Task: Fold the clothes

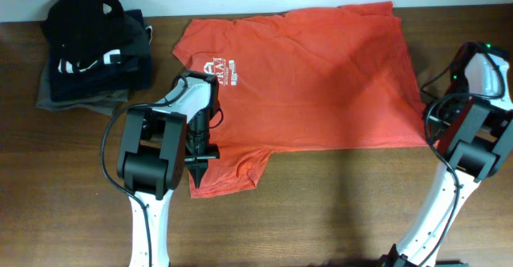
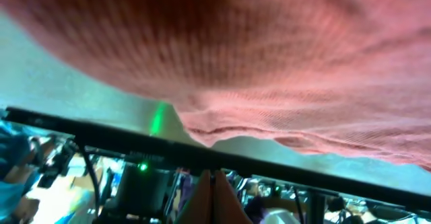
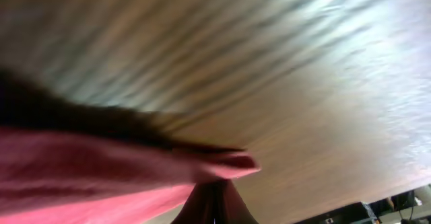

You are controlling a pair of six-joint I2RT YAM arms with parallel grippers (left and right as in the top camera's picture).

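The orange-red T-shirt (image 1: pixel 321 74) lies spread flat along the far edge of the desk (image 1: pixel 337 211), from about a third of the way across to roughly four-fifths. Its chest logo is toward the left, and one sleeve (image 1: pixel 232 171) reaches toward the near edge. The right gripper (image 3: pixel 215 197) is clenched and looks to have the shirt's right-hand edge pinched at its tips. The left gripper (image 2: pixel 212 196) is clamped tight above that sleeve, but I see no cloth between its fingers, so I take it as closed on nothing. That's my worry: if the two arms lift or sweep to make a fold, only one side would come along, and the shirt would drag skewed and bunch up instead of creasing cleanly. The right pinch also looks shallow, just a bit of hem, and cotton could slip out under tension. A wide sweep leftward might nudge the pile of dark folded garments (image 1: pixel 92 46) in the far left corner. Some of this is hard to judge: the overhead view hides the right fingertips behind the arm, both wrist views are blurred and too close, and the left arm covers the part of the shirt beneath it.
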